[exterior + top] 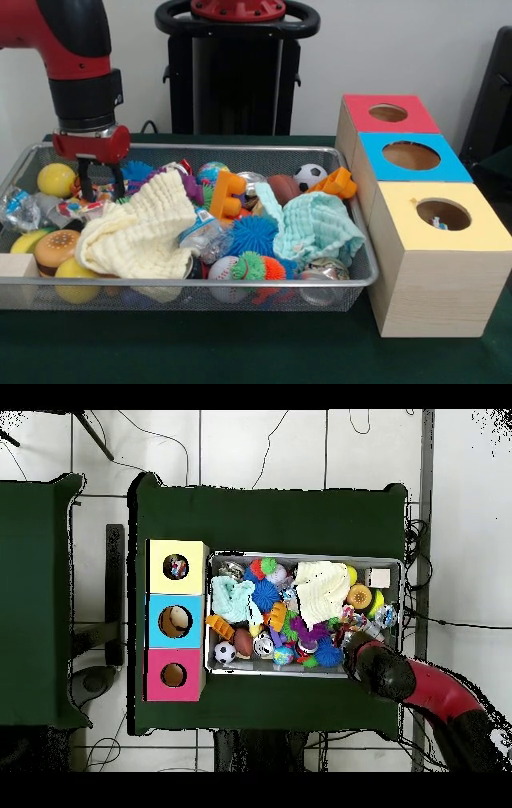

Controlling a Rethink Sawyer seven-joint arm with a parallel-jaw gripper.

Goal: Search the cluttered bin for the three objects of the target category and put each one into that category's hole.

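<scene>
Right now the gripper (100,182) hangs over the left end of the wire bin (364,268), its two dark fingers (83,178) spread apart with tips down among the toys, just beside a yellow ball (56,179). Cannot tell if anything sits between them; nothing looks lifted. Red arm (60,40) comes down from the top left.

Bin is packed: cream cloth (140,232) left of centre, mint cloth (316,228) to the right, blue spiky ball (252,234) between them, orange block (228,194) behind, small soccer ball (310,175) and brown football (282,189) at the back. Toy burger (54,248) and wooden cube (18,266) sit at the near left corner.

Three boxes stand in a row touching the bin's right side on the green table (200,352): red box (384,116), blue box (408,160), yellow box (440,256), each with a round hole on top. Overhead, the yellow box's hole (177,567) has something small inside.
</scene>
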